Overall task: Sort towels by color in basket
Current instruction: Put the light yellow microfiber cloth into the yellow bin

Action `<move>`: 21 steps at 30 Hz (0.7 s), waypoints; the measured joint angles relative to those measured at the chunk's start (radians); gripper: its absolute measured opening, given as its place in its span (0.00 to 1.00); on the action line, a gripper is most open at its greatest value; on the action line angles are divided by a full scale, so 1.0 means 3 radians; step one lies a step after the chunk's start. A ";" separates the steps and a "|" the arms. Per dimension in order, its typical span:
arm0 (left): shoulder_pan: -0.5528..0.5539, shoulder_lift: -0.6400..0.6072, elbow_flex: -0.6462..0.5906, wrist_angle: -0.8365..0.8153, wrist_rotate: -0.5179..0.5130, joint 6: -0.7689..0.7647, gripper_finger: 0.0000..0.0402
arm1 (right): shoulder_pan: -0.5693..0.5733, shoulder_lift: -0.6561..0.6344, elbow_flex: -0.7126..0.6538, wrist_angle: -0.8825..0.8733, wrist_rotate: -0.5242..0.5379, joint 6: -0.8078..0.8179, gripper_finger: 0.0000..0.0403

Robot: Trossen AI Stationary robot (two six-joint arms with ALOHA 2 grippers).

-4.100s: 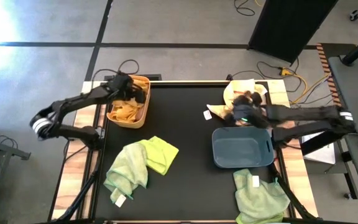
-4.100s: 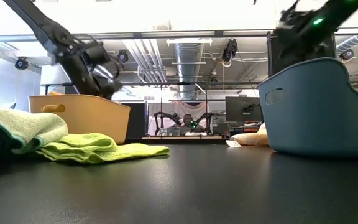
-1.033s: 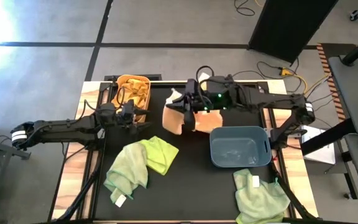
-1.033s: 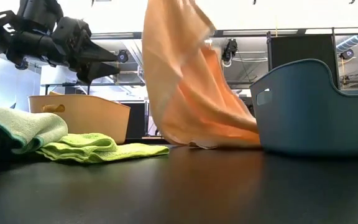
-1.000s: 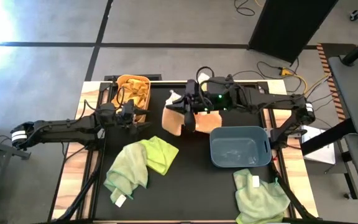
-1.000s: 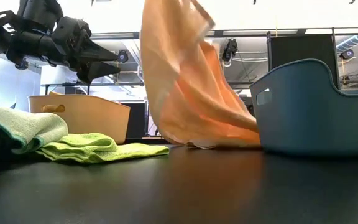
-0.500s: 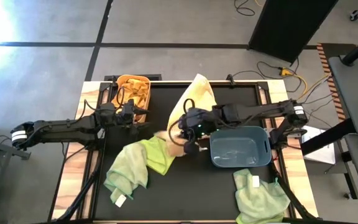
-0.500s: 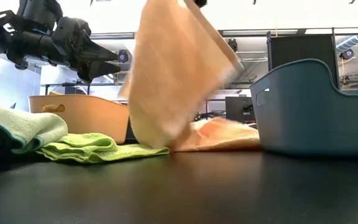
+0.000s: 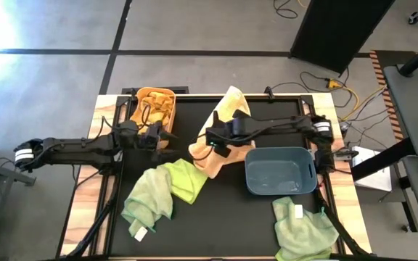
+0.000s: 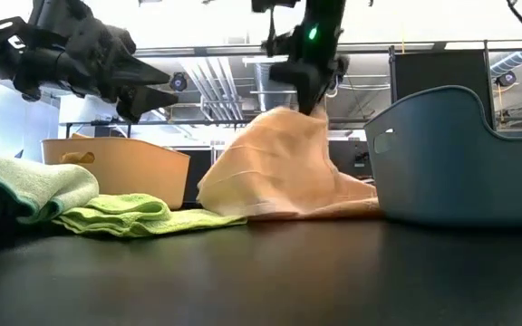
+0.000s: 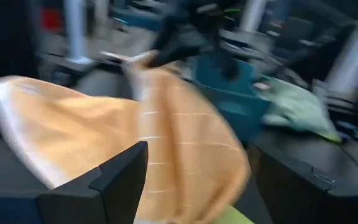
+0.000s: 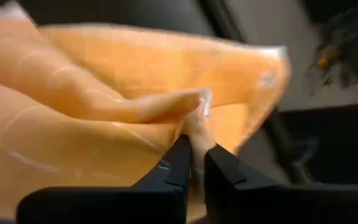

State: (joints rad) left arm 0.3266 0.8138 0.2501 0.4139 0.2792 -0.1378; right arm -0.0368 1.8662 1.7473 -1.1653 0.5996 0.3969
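A pale orange towel (image 9: 210, 159) lies heaped in the middle of the table, its far end (image 9: 231, 104) stretched toward the far edge. My right gripper (image 9: 214, 141) is shut on its top (image 10: 290, 116). My left gripper (image 9: 167, 135) hovers open at the left, beside the tan basket (image 9: 141, 96), pointing at the towel (image 11: 166, 137) with nothing between its fingers. The tan basket holds mustard orange towels (image 9: 156, 109). Two green towels (image 9: 187, 179) (image 9: 149, 197) lie at the near left, and a third (image 9: 305, 230) at the near right. My right gripper pinches a bunched fold (image 12: 194, 121) at the top of the pale orange towel between its two fingers (image 12: 178, 163). The fingers slant down from the table's right. Below the hold the towel slumps slack, with its lower part (image 10: 270, 204) resting on the table.
A blue basket (image 9: 307, 174) stands just right of the heaped towel and looks empty. The lime green towel (image 10: 134, 215) lies close to the heap's near left edge. Bare black tabletop (image 9: 231, 217) stretches along the near middle.
My right gripper has come down and tipped from level to slanting downward, still shut on the pale orange towel. The towel hung tall below it before. It swung toward the table's left and has sunk into a slack heap on the table.
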 joint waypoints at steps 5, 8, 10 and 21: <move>-0.0058 0.0256 0.0000 0.0311 0.0180 0.0025 0.66 | -0.0162 0.0401 0.0000 0.0037 -0.0285 -0.0092 0.22; -0.0097 0.0429 0.0024 0.0321 0.0239 0.0022 0.66 | -0.0208 0.0568 -0.0001 0.0022 -0.0299 -0.0178 0.34; -0.0123 0.0567 0.0117 0.0235 0.0293 0.0017 0.66 | -0.0211 0.0584 0.0001 -0.0077 -0.0317 -0.0216 0.41; -0.0207 0.1539 0.1030 -0.0053 0.0261 0.0240 0.66 | 0.0021 -0.0426 0.0013 -0.0363 -0.0163 0.0072 0.67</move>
State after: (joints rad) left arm 0.2645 1.2756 0.5591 0.3981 0.3576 -0.0659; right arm -0.0305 1.7384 1.7512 -1.2741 0.5506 0.4184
